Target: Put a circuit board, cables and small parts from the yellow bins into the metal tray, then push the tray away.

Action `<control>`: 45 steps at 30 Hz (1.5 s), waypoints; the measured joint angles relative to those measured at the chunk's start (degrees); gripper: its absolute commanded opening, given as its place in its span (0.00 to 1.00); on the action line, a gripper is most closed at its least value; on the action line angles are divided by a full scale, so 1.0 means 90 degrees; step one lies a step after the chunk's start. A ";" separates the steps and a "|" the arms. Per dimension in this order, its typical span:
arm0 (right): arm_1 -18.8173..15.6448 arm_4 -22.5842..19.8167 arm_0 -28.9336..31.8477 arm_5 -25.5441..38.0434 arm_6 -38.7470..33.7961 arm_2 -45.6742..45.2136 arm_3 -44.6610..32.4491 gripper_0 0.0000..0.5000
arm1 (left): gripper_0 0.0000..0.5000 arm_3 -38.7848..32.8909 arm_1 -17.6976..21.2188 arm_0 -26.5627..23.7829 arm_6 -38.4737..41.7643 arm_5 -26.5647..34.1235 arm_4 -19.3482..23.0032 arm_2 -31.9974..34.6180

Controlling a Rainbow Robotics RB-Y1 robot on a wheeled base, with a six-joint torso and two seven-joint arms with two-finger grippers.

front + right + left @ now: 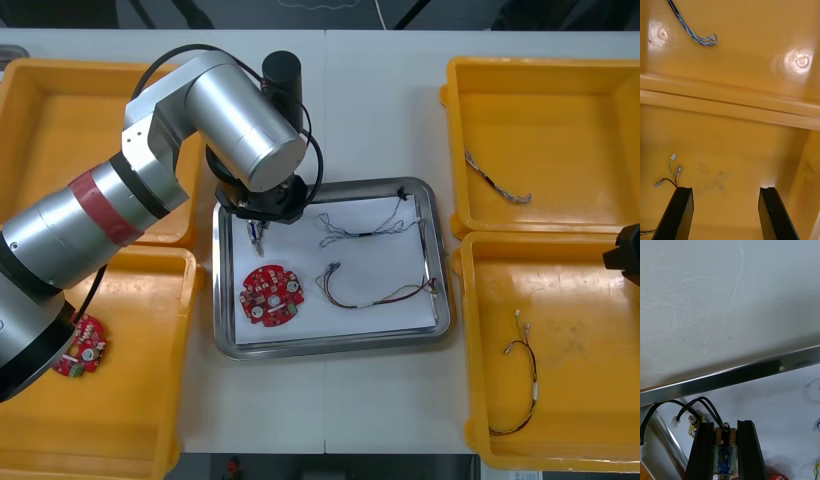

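My left gripper (271,212) hangs over the far left corner of the metal tray (330,343), shut on a small metal part (724,450) with black leads. In the left wrist view the fingers (704,450) pinch that part just above the tray's white floor, inside the shiny rim (733,377). A red circuit board (271,295), a twisted blue and white cable (365,226) and a red and yellow cable (375,291) lie in the tray. My right gripper (727,213) stands open over the near right yellow bin (480,340), holding nothing.
The far right bin (545,70) holds a blue and white cable (497,186). A thin cable (527,385) lies in the near right bin. Another red circuit board (82,348) rests in the near left bin (185,380). The left arm's silver body (240,125) overhangs the far left bin.
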 measured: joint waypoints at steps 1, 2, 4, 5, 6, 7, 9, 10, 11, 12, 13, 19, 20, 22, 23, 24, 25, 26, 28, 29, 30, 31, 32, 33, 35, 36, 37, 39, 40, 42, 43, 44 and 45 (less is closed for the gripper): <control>0.0001 -0.0010 0.0057 0.0000 -0.0076 -0.0036 -0.0008 1.00 | 0.00 0.0001 0.0000 0.0010 0.0000 -0.0029 -0.0001 -0.0019; 0.0003 -0.0025 0.0103 0.0000 -0.0156 -0.0079 -0.0009 1.00 | 0.00 0.0001 -0.0001 0.0027 0.0000 -0.0062 -0.0003 -0.0028; 0.0006 -0.0057 0.0173 0.0000 -0.0302 -0.0163 -0.0010 1.00 | 0.01 0.0002 -0.0006 0.0064 0.0002 -0.0133 -0.0021 -0.0033; 0.0007 -0.0071 0.0204 0.0000 -0.0368 -0.0198 -0.0010 1.00 | 0.00 0.0002 -0.0007 0.0081 0.0002 -0.0172 -0.0038 -0.0047; 0.0007 -0.0083 0.0226 0.0000 -0.0432 -0.0220 -0.0011 1.00 | 0.01 0.0002 -0.0008 0.0095 0.0002 -0.0210 -0.0059 -0.0069; 0.0007 -0.0098 0.0246 0.0000 -0.0539 -0.0237 -0.0013 1.00 | 0.00 0.0002 -0.0008 0.0107 0.0003 -0.0250 -0.0077 -0.0096; 0.0007 -0.0118 0.0279 0.0000 -0.0783 -0.0248 -0.0026 1.00 | 0.06 0.0002 -0.0008 0.0135 0.0004 -0.0301 -0.0099 -0.0146; 0.0007 -0.0126 0.0297 0.0000 -0.0872 -0.0250 -0.0037 1.00 | 0.25 0.0002 -0.0008 0.0144 0.0004 -0.0318 -0.0100 -0.0168; 0.0007 -0.0137 0.0314 0.0000 -0.0906 -0.0254 -0.0050 1.00 | 0.44 0.0002 -0.0008 0.0153 0.0006 -0.0326 -0.0102 -0.0183; 0.0007 -0.0147 0.0338 0.0000 -0.0906 -0.0266 -0.0062 1.00 | 0.55 0.0002 -0.0009 0.0160 0.0007 -0.0330 -0.0108 -0.0197; 0.0007 -0.0168 0.0367 0.0000 -0.0906 -0.0282 -0.0072 1.00 | 0.67 0.0002 -0.0009 0.0166 0.0010 -0.0332 -0.0113 -0.0204; 0.0007 -0.0290 0.0577 0.0000 -0.0906 -0.0342 -0.0178 1.00 | 1.00 0.0002 -0.0009 0.0180 0.0103 -0.0338 -0.0133 -0.0212; 0.0007 -0.0306 0.0602 0.0000 -0.0906 -0.0346 -0.0199 1.00 | 1.00 0.0002 -0.0009 0.0180 0.0159 -0.0338 -0.0142 -0.0212; 0.0007 -0.0333 0.0632 0.0000 -0.0906 -0.0354 -0.0221 1.00 | 1.00 0.0000 -0.0009 0.0180 0.0318 -0.0338 -0.0148 -0.0212; 0.0007 -0.0340 0.0642 0.0000 -0.0906 -0.0356 -0.0233 1.00 | 1.00 -0.0005 -0.0009 0.0180 0.0397 -0.0336 -0.0148 -0.0212; 0.0007 -0.0347 0.0651 0.0000 -0.0906 -0.0356 -0.0244 1.00 | 1.00 -0.0018 -0.0009 0.0180 0.0471 -0.0322 -0.0149 -0.0211; 0.0007 -0.0357 0.0660 0.0000 -0.0906 -0.0356 -0.0257 1.00 | 1.00 -0.0046 -0.0009 0.0180 0.0531 -0.0275 -0.0149 -0.0207; 0.0007 -0.0367 0.0669 0.0000 -0.0906 -0.0356 -0.0269 1.00 | 1.00 -0.0097 -0.0009 0.0180 0.0575 -0.0196 -0.0149 -0.0195; 0.0007 -0.0377 0.0684 0.0000 -0.0906 -0.0356 -0.0294 1.00 | 1.00 -0.0257 -0.0009 0.0181 0.0612 0.0042 -0.0150 -0.0127; 0.0007 -0.0383 0.0689 0.0000 -0.0906 -0.0356 -0.0303 1.00 | 1.00 -0.0369 -0.0009 0.0182 0.0612 0.0195 -0.0150 -0.0061; 0.0007 -0.0394 0.0694 0.0000 -0.0906 -0.0356 -0.0307 1.00 | 1.00 -0.0485 -0.0009 0.0185 0.0612 0.0329 -0.0151 0.0017; 0.0007 -0.0407 0.0699 0.0000 -0.0906 -0.0356 -0.0311 1.00 | 1.00 -0.0610 -0.0009 0.0188 0.0612 0.0467 -0.0152 0.0113; 0.0007 -0.0415 0.0705 0.0000 -0.0906 -0.0356 -0.0314 1.00 | 1.00 -0.0757 -0.0008 0.0192 0.0612 0.0598 -0.0152 0.0227; 0.0007 -0.0421 0.0708 0.0000 -0.0906 -0.0356 -0.0317 1.00 | 1.00 -0.0880 -0.0008 0.0195 0.0612 0.0713 -0.0152 0.0347; 0.0008 -0.0432 0.0713 0.0000 -0.0907 -0.0356 -0.0325 1.00 | 1.00 -0.1094 -0.0004 0.0197 0.0612 0.0946 -0.0128 0.0630; 0.0008 -0.0433 0.0714 0.0000 -0.0907 -0.0356 -0.0327 1.00 | 1.00 -0.1183 0.0001 0.0199 0.0611 0.1057 -0.0088 0.0788; 0.0008 -0.0433 0.0715 0.0000 -0.0908 -0.0356 -0.0328 1.00 | 1.00 -0.1261 0.0012 0.0199 0.0611 0.1164 -0.0039 0.0946; 0.0008 -0.0433 0.0716 0.0000 -0.0908 -0.0356 -0.0328 1.00 | 1.00 -0.1411 0.0052 0.0200 0.0609 0.1407 0.0085 0.1264; 0.0008 -0.0433 0.0716 0.0000 -0.0908 -0.0356 -0.0329 1.00 | 1.00 -0.1476 0.0080 0.0200 0.0607 0.1550 0.0140 0.1428; 0.0008 -0.0436 0.0716 0.0000 -0.0908 -0.0356 -0.0334 1.00 | 1.00 -0.1594 0.0141 0.0202 0.0594 0.1841 0.0225 0.1732; 0.0008 -0.0445 0.0716 0.0000 -0.0908 -0.0356 -0.0350 1.00 | 1.00 -0.1647 0.0174 0.0203 0.0587 0.1955 0.0259 0.1885; 0.0007 -0.0467 0.0716 0.0000 -0.0908 -0.0356 -0.0381 1.00 | 1.00 -0.1699 0.0208 0.0204 0.0579 0.2014 0.0283 0.2023; 0.0007 -0.0495 0.0716 0.0000 -0.0908 -0.0356 -0.0424 1.00 | 1.00 -0.1750 0.0243 0.0205 0.0565 0.2031 0.0301 0.2148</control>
